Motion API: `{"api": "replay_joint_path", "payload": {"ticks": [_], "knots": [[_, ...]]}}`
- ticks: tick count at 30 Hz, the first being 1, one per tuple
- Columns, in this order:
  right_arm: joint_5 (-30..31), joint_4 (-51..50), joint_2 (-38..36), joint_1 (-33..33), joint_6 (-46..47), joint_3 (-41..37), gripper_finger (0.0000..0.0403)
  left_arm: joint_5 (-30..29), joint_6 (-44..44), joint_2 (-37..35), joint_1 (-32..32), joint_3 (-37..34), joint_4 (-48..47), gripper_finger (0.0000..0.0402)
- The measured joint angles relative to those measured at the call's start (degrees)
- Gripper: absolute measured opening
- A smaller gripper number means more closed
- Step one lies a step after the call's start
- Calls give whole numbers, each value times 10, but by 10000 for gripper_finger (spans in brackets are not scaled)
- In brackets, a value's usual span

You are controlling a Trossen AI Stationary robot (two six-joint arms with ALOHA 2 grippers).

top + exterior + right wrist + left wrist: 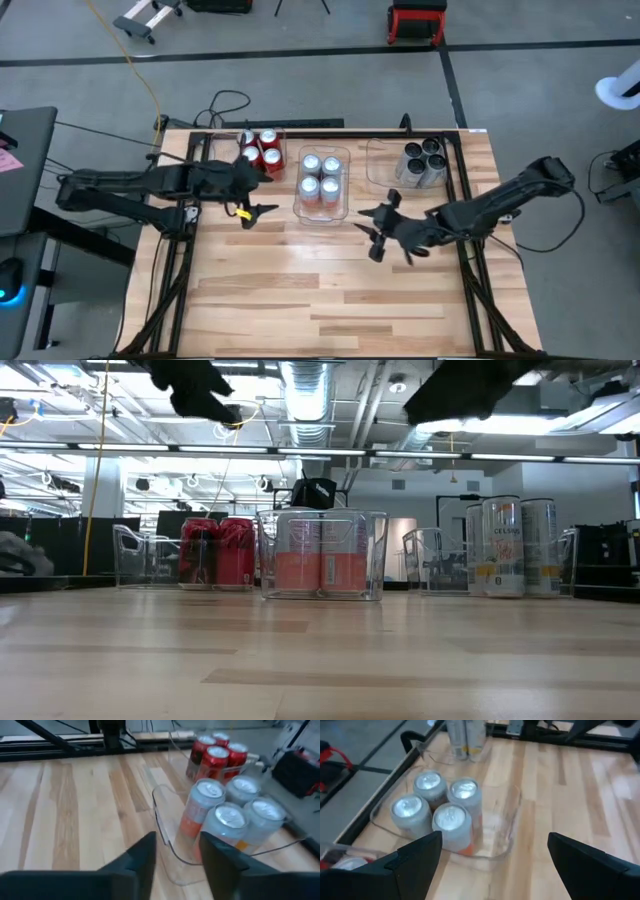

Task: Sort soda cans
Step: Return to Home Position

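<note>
Middle bin: clear rectangular plastic bin [348, 192] on the pale wooden surface [330, 300], holding four silver soda cans with orange bands [322, 177].
Red cans: four red soda cans [262, 150], in a clear bin just left of the middle bin.
Tall cans: four slim pale cans [424, 160], in a clear bin to its right.
Left hand [266, 193]: raised, just left of the middle bin, spread wide, empty.
Right hand [372, 232]: raised, front-right of it, slightly parted, empty.
</note>
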Motion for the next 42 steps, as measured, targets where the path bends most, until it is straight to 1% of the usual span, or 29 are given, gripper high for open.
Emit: {"api": "replay_joint_path", "payload": {"ticks": [2, 4, 6, 7, 8, 10, 11, 13, 14, 16, 18, 20, 22, 24, 28, 30, 33, 36, 39, 42], "knots": [[25, -20, -22, 16, -2, 0, 135, -11, 9, 14, 3, -6, 25, 359], [49, -35, -45, 25, -2, 1, 88, -30, 21, 34, 6, -13, 51, 359], [73, -69, -65, 32, -2, 1, 38, -46, -4, 59, 9, -15, 86, 359], [85, -90, -73, 33, -2, 1, 20, -50, -25, 73, 10, -16, 95, 359], [96, -122, -80, 33, 0, 1, 12, -50, -40, 86, 11, -17, 106, 359], [118, -198, -88, 32, 39, 1, 18, -46, -38, 113, 11, -17, 136, 359], [127, -232, -90, 30, 76, 1, 22, -42, -29, 126, 9, -17, 148, 359], [140, -288, -91, 27, 178, 0, 27, -40, -17, 154, 4, -17, 183, 359], [141, -305, -91, 25, 223, 0, 26, -40, -11, 168, 2, -17, 201, 359], [145, -318, -86, 31, 250, 0, 21, -41, 2, 198, 2, -17, 231, 359], [151, -309, -74, 47, 237, 0, 12, -61, 22, 229, 6, -17, 275, 359], [169, -286, -60, 60, 213, 0, 5, -82, 25, 257, 13, -17, 310, 359], [191, -267, -49, 71, 197, 0, 5, -86, -13, 276, 19, -17, 329, 359], [203, -264, -41, 78, 194, 0, 5, -74, -28, 285, 20, -17, 348, 359], [211, -272, -40, 88, 193, 0, 5, -33, -10, 277, 4, -17, 375, 359], [215, -272, -49, 92, 185, 0, 5, -22, -18, 264, -5, -17, 375, 359], [217, -262, -72, 100, 156, 0, 5, -31, -38, 239, -18, -16, 351, 357], [217, -243, -99, 112, 131, 0, 4, -59, -14, 213, -36, -16, 320, 336], [217, -209, -120, 127, 100, 0, 4, -62, -13, 182, -66, -17, 296, 301], [209, -119, -130, 147, 46, -15, 4, -66, -9, 151, -111, -32, 292, 258]]}}
